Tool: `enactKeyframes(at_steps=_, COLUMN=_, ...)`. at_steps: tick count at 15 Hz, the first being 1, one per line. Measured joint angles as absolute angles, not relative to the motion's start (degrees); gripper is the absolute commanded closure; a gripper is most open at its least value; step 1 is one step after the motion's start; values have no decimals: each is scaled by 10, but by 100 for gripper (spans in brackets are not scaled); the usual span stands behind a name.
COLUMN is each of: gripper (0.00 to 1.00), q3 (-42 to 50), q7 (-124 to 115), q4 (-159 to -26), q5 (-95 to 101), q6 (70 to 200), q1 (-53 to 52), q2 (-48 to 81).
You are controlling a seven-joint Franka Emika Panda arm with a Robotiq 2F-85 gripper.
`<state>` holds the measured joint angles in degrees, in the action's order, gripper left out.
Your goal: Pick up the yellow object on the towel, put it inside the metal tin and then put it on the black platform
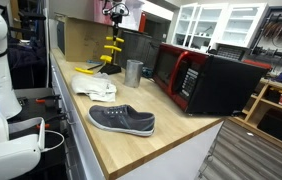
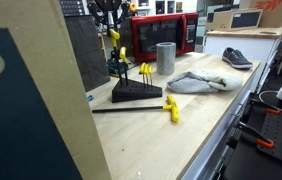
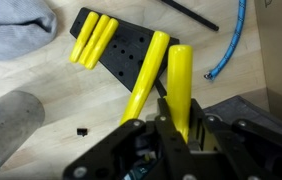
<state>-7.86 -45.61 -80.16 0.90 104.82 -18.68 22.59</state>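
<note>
Hovering near the platform in an exterior view, the gripper holds the yellow peg. In an exterior view, tin and towel sit close by. Wrist view: jaws nearly closed, clamping the peg beside the platform's edge.

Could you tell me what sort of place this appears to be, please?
Probably a lab or workshop with a kitchen-style mock-up: a red microwave sits on a wooden countertop, white glass-fronted cabinets line the back, and tools hang on a wall beyond.

Wooden counter with shoe, towel, tin, platform
</note>
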Motion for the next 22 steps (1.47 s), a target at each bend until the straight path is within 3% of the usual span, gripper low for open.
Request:
enactKeyframes(at_steps=19, gripper=94, q3=-77, q7=-510, q4=-828, q5=16, q6=1071, q1=-190, q2=228)
enactKeyframes(at_steps=20, gripper=52, q3=-76, q7=-521, q4=-832, q5=16, q6=1071, q1=-190, q2=226)
enactKeyframes(at_steps=22, gripper=46, q3=-72, q7=-545, q4=-840, q5=17, q6=1071, q1=-190, q2=220)
